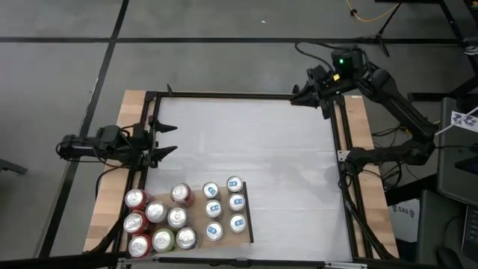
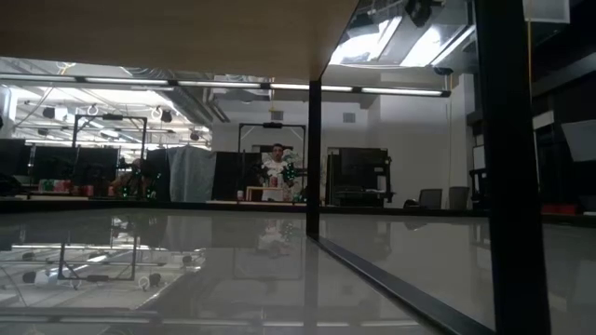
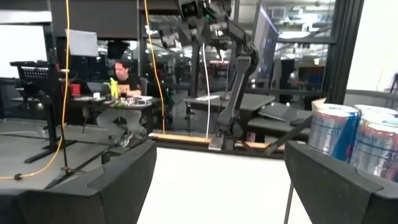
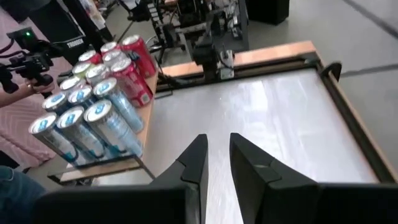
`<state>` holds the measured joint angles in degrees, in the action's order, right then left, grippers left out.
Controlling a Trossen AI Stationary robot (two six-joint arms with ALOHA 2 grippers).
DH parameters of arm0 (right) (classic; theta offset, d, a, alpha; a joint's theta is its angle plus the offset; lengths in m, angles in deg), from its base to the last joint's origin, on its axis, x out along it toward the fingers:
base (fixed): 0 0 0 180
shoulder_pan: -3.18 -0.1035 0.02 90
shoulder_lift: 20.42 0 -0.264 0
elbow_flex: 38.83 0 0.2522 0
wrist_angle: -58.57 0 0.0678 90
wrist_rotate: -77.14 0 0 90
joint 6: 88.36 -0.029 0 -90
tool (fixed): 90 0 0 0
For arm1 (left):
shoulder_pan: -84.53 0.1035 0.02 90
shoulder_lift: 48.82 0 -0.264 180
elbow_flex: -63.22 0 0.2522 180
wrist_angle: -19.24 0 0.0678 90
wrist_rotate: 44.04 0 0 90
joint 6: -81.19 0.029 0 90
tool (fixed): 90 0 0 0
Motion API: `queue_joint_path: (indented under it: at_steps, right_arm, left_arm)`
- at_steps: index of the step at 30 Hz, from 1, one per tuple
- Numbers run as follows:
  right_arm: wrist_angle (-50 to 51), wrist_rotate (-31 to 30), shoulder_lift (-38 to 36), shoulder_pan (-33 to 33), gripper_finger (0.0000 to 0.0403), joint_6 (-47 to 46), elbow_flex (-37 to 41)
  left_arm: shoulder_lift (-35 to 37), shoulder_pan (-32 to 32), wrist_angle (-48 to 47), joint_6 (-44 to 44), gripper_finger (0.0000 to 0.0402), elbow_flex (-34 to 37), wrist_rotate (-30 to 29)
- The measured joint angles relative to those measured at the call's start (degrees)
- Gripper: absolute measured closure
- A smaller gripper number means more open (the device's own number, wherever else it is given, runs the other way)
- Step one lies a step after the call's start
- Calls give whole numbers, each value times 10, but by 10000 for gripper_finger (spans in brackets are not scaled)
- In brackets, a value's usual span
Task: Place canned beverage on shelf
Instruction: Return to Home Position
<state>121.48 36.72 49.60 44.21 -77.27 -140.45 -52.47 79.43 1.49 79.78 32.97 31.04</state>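
From my station I see the shelf (image 1: 228, 241) lying at the near left corner of the table (image 1: 254, 149), its thin dark strip on the side that faces the open table. All the cans stand upright on it. Six blue cans (image 1: 237, 201) make two rows just beside the dark strip. The silver cans (image 1: 177, 217) are in the middle of the shelf. The red cans (image 1: 135, 198) are mostly along the side away from the strip, and one green can (image 1: 163, 240) stands at the front edge.

The left gripper (image 1: 166, 140) hangs just beyond the far edge of the shelf, apart from the cans. Its fingers are spread wide and nothing is between them.

The right gripper (image 1: 293, 94) waits well apart from the shelf, at the opposite far corner of the table. Its fingers are drawn nearly together with only a thin slit, and they grasp nothing.

A person (image 3: 124, 78) sits at a desk in the room, far behind the shelf.
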Motion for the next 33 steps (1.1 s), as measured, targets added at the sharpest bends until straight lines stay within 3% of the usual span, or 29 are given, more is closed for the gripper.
queue_joint_path:
  at_steps: [4,11,19,33]
  right_arm:
    - [-2,-2,-22,0,347,-1,34]
    - [-28,-20,-69,0,347,-18,57]
    - [-58,-43,-116,-1,347,-22,57]
    - [-56,-127,-159,-1,347,-112,58]
  left_arm:
    - [36,0,5,2,54,25,-4]
    - [35,15,14,-5,54,70,-6]
    - [35,50,121,-13,54,161,9]
    - [32,68,59,-11,54,161,75]
